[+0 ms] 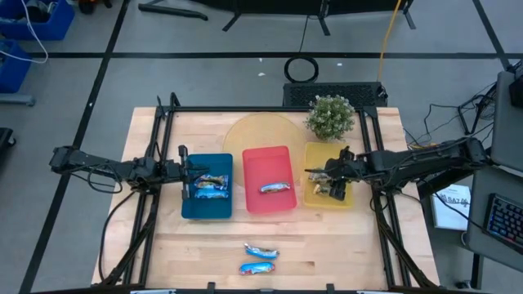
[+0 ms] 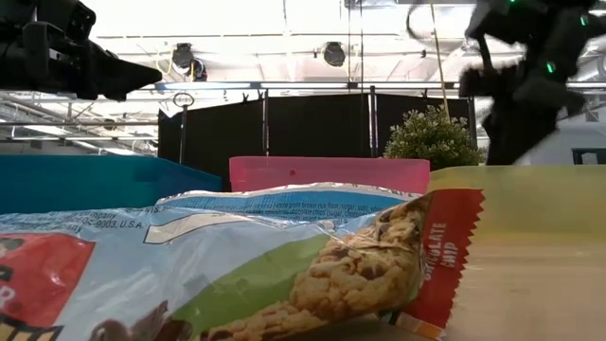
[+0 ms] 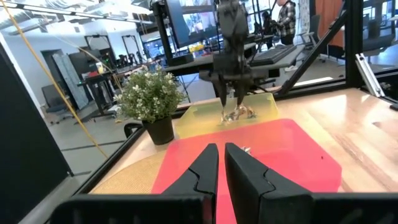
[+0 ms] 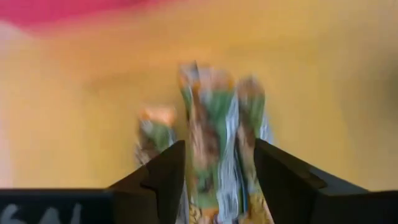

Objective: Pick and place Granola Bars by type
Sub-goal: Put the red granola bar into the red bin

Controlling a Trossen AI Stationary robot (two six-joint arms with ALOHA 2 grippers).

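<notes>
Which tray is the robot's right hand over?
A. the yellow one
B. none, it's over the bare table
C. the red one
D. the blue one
A: seen from above, the right hand is over the yellow tray, with green-wrapped bars between its open fingers.

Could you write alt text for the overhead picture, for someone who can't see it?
Two dark robot arms reach over a wooden table holding blue, red and yellow trays with wrapped granola bars inside. Two more bars lie loose near the front edge; a small potted plant stands behind.

Left end effector [image 3: 221, 163] nearly closed over blue tray [image 3: 280, 149] — plant [image 3: 149, 99] beyond.
</notes>
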